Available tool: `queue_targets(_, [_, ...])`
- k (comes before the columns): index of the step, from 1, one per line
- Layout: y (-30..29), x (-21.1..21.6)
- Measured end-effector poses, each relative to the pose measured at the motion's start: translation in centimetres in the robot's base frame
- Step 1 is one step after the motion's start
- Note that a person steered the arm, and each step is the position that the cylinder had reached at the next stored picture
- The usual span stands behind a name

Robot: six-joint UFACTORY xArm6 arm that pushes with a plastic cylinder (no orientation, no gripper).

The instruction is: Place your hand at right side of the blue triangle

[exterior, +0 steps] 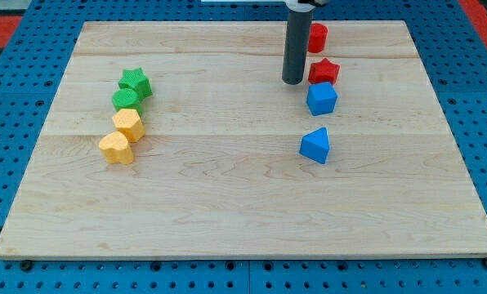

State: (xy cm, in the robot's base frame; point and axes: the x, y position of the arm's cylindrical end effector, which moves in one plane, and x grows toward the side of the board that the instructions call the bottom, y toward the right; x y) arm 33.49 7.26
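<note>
The blue triangle (315, 145) is found on the counter (227, 204) right of centre, the lowest of a column of four blocks. Above it a blue block (322, 99) of faceted, roughly cubic shape is set, then a red star (324, 72), then a red block (317, 37) whose shape cannot be made out with certainty. My tip (292, 82) is seen resting on the counter just beside the red star, on its left, towards the view's top. No jaws are carried by this arm, so no state of being apart or together can be told; only a straight dark rod is present, and its upper end is cut off at the view's top.

From my tip the blue triangle lies towards the view's bottom and slightly to the view's right. The spot to be reached is on the far side of the triangle, at the view's right, so it is judged that the column must be passed: the blue block stands almost on the straight line to that spot, and a path around it would be needed if nothing is to be disturbed.

Well apart, at the view's left, a green star (136, 82), a green block (125, 100), a yellow hexagon-like block (129, 124) and a yellow heart-like block (116, 149) are ranged in a slanting line; their exact outlines are hard to make out
</note>
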Motion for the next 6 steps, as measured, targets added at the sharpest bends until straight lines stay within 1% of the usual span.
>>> queue_targets(1, [-0.9,0.0])
queue_targets(2, [-4.4,1.7])
queue_targets(3, [-7.5,5.0])
queue_targets(4, [-4.9,12.0])
queue_targets(5, [-3.5,20.7])
queue_targets(6, [1.6,21.8])
